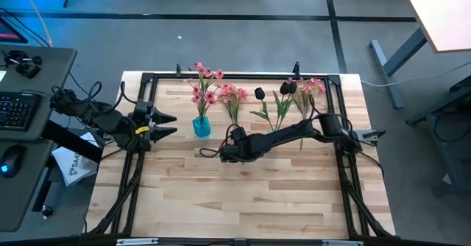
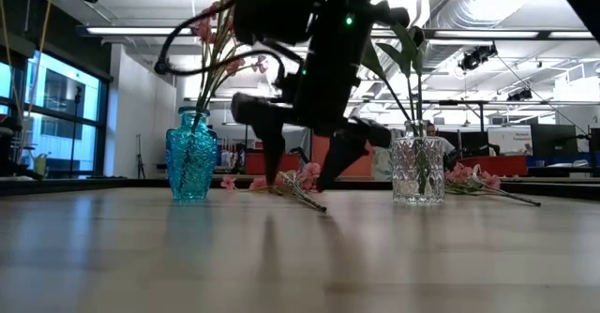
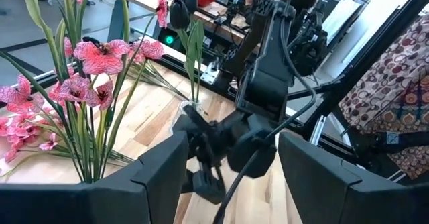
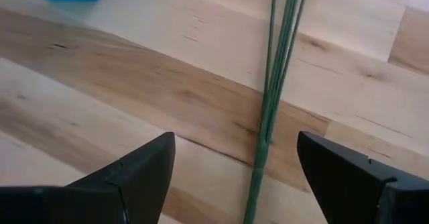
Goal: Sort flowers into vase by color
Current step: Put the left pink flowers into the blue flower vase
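A blue vase (image 1: 202, 126) (image 2: 192, 156) holds pink blossom sprays (image 3: 94, 56). A clear vase (image 2: 419, 170) holds near-black tulips (image 1: 259, 93) (image 3: 179, 11). One pink spray (image 1: 232, 97) (image 2: 292, 182) lies flat on the table between the vases, its green stems (image 4: 269, 110) pointing toward the near edge. More pink flowers (image 1: 313, 88) (image 2: 478, 178) lie at the far right. My right gripper (image 1: 225, 152) (image 4: 236, 138) is open just above the table, one finger on each side of the lying stems, touching nothing. My left gripper (image 1: 166, 125) (image 3: 231, 150) waits open at the table's left, beside the blue vase.
A black frame (image 1: 221, 75) runs along the table's far edge and sides. My right arm (image 1: 294, 132) stretches across the table in front of the clear vase. Bare wood (image 1: 243, 194) fills the near half. A desk with a keyboard (image 1: 18, 110) stands off the left.
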`<state>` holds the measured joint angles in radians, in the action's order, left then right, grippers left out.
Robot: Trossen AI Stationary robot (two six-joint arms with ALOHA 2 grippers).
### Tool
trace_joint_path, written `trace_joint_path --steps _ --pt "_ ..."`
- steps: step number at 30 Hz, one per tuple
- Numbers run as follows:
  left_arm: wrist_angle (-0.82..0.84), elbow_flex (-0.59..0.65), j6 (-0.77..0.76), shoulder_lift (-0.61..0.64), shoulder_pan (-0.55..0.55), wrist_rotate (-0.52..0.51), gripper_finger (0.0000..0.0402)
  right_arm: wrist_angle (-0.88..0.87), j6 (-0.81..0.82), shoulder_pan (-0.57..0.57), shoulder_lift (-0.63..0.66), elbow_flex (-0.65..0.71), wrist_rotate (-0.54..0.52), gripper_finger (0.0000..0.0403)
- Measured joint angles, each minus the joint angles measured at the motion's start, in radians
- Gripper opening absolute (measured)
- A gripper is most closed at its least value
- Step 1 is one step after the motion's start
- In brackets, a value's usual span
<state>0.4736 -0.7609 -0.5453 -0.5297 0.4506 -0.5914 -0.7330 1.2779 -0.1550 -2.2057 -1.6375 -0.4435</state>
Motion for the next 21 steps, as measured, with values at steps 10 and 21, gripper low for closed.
trace_joint_path --steps 10,21 --pt "0.000 0.000 -0.047 0.000 0.000 -0.027 0.0223 -0.038 0.023 0.017 -0.045 -0.002 -0.011 0.0204" --pt "-0.002 0.000 -0.053 0.000 0.000 -0.035 0.0223 -0.219 -0.047 -0.024 -0.012 0.002 0.030 0.0017"
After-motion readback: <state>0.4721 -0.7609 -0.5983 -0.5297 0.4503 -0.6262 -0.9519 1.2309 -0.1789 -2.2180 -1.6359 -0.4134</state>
